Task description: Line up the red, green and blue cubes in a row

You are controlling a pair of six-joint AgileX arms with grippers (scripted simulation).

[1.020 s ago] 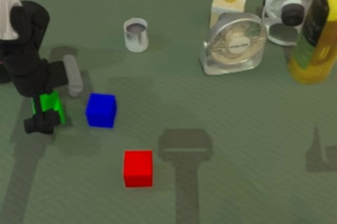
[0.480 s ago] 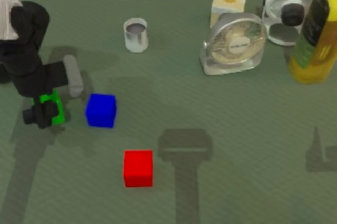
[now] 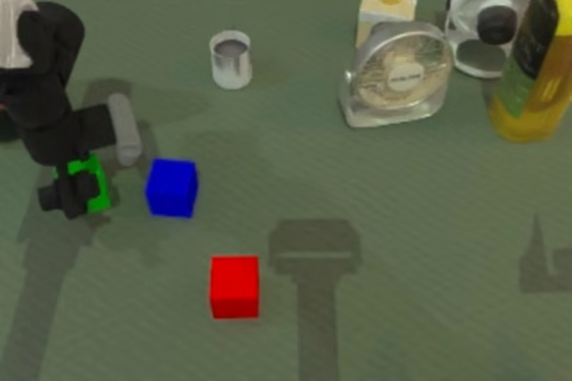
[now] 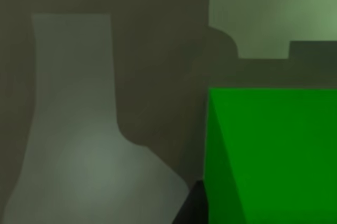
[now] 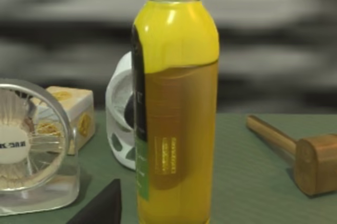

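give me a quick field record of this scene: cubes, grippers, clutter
green cube: far left of the table, between the fingers of the left gripper
blue cube: just right of the green cube, apart from it
red cube: nearer the front edge, alone, right of the blue one
row: not formed yet
right gripper: out of the top view
back clutter: metal cup, small fan, cream box, yellow bottle, white roll

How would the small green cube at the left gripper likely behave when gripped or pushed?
The small matte green cube at the left gripper looks rigid, so probably no squashing. Flat faces suggest it slides rather than rolls. Its matte surface likely grips fairly well.
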